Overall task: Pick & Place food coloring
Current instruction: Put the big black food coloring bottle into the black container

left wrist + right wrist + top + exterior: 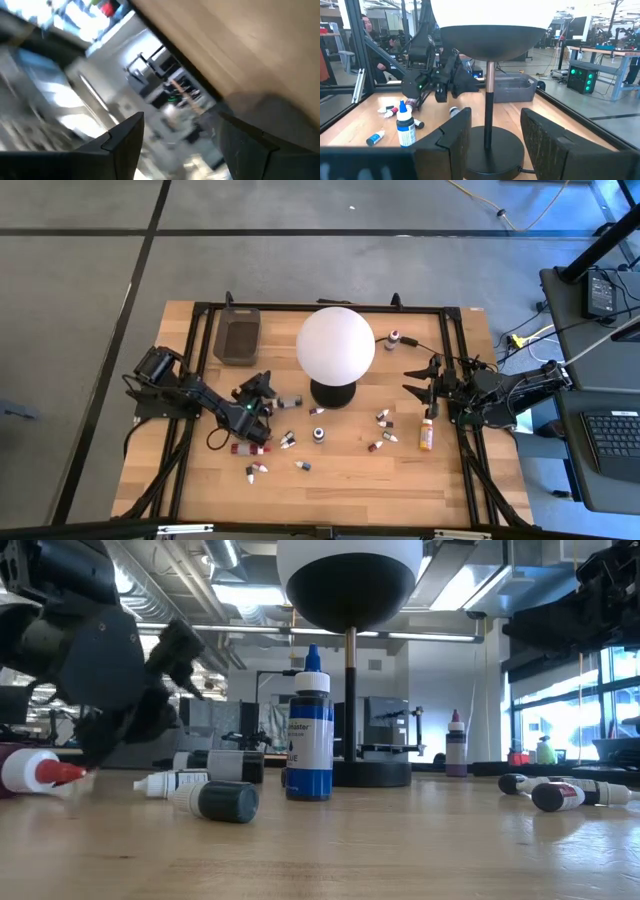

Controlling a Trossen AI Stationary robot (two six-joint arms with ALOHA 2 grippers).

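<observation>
Several small food coloring bottles lie scattered on the wooden table, among them a red one (247,449), a dark one (288,401) and a dark-capped one (215,800). A blue-labelled bottle (310,730) stands upright on its base. The taller orange bottle (427,433) lies at the right. My left gripper (263,393) hovers low over the left part of the table, just left of the dark bottle; it is open with nothing between its fingers (125,140). My right gripper (410,382) waits at the right edge, open and empty (495,117), facing the lamp.
A big white globe lamp (335,343) on a black round base (490,145) stands mid-table. The dark grey tray (237,335) sits at the far left. One more bottle (394,338) stands at the far right. Black frame rails (330,307) border the table. A person (367,25) is beyond it.
</observation>
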